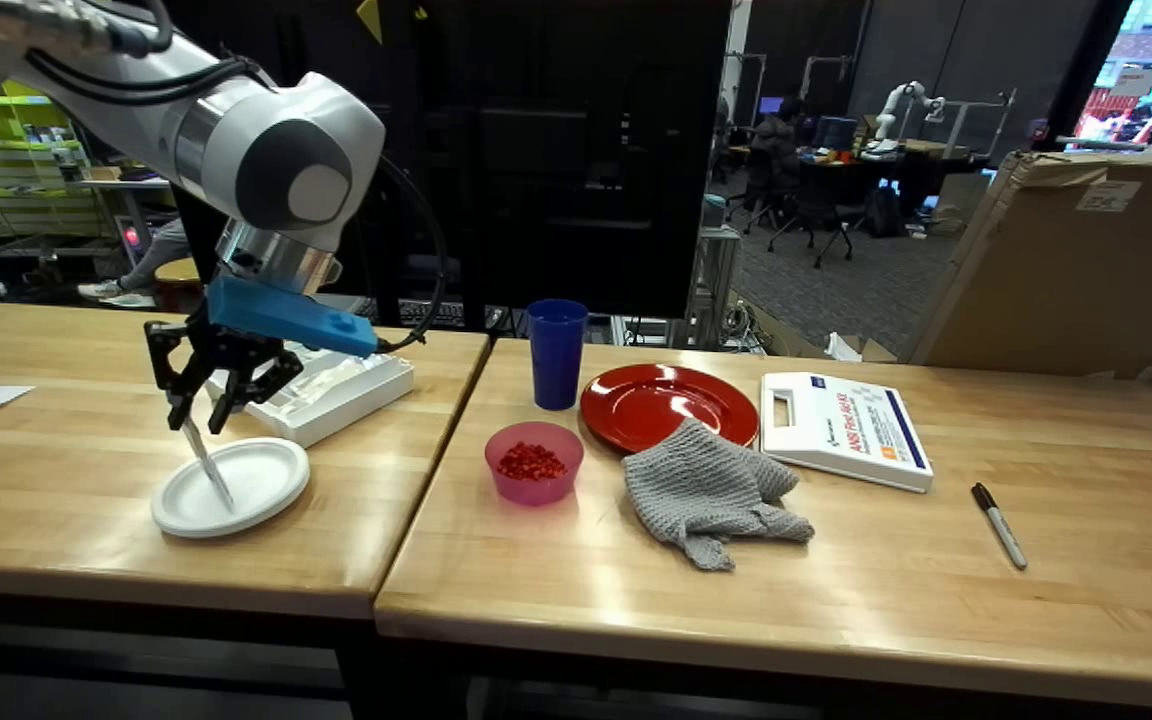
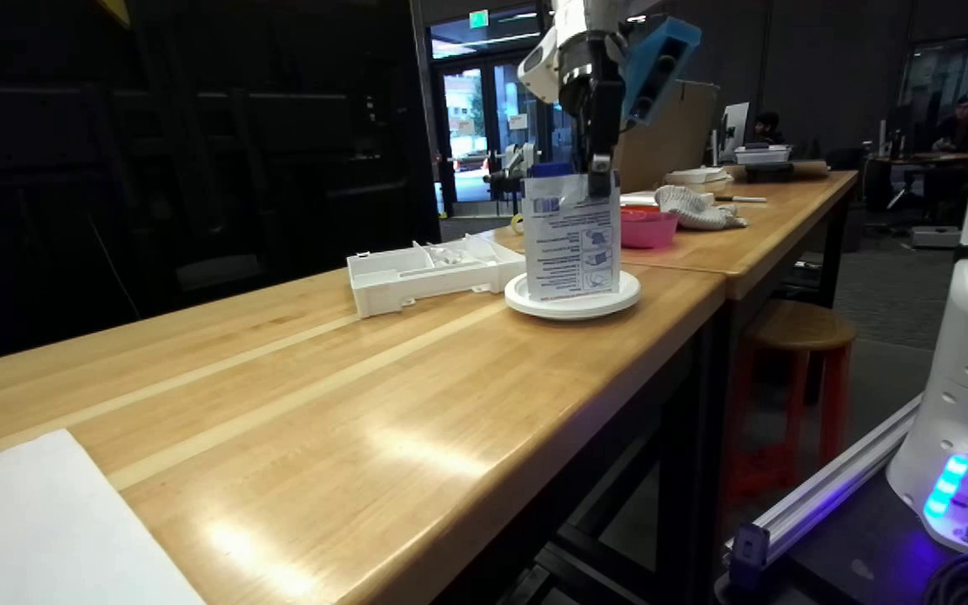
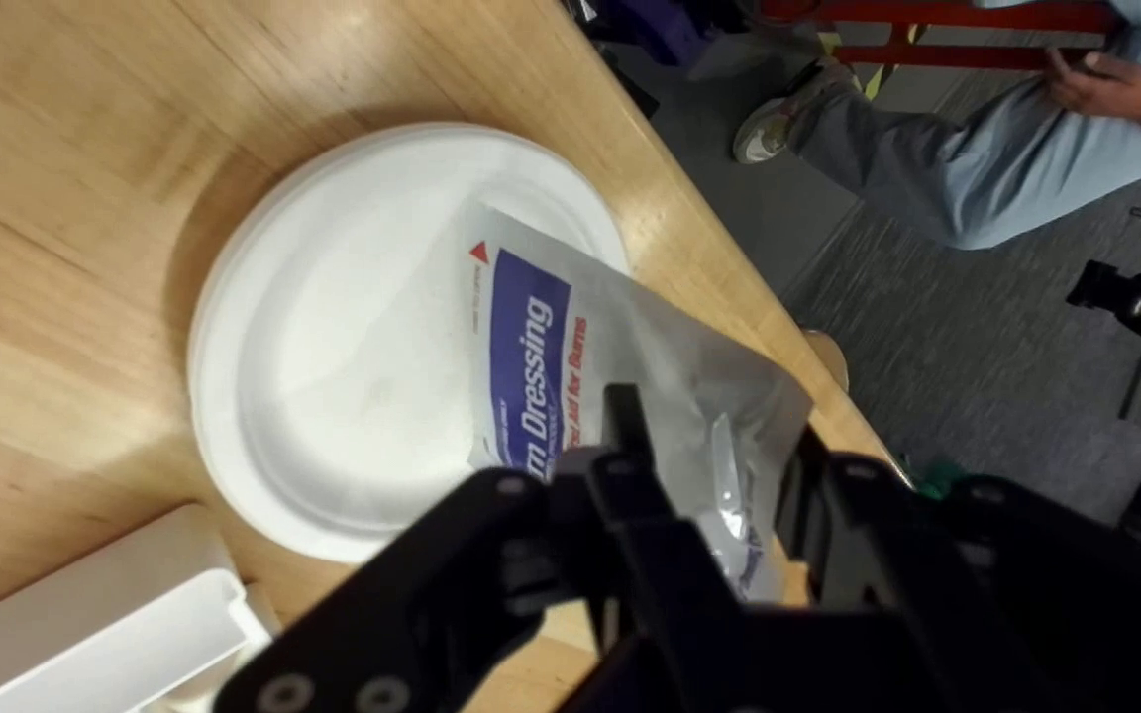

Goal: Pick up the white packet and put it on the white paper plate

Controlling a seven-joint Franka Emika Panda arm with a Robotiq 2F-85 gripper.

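The white packet (image 1: 208,462) stands on edge, tilted, with its lower end on the white paper plate (image 1: 274,485). Its printed back (image 2: 572,244) faces an exterior view, above the plate (image 2: 572,313). In the wrist view the packet (image 3: 531,347) shows a purple "Dressing" label and reaches from the plate (image 3: 333,297) up between the fingers. My gripper (image 1: 198,418) is just above the plate, around the packet's upper end. Its fingertips (image 3: 714,426) are spread apart with the packet between them, and a gap shows beside the packet. The gripper also shows in an exterior view (image 2: 600,181).
An open white case tray (image 1: 351,405) with packets stands right behind the plate. A pink bowl (image 1: 534,490), blue cup (image 1: 557,355), red plate (image 1: 626,400), grey cloth (image 1: 706,490), first aid case lid (image 1: 841,430) and marker (image 1: 999,525) lie on the adjoining table.
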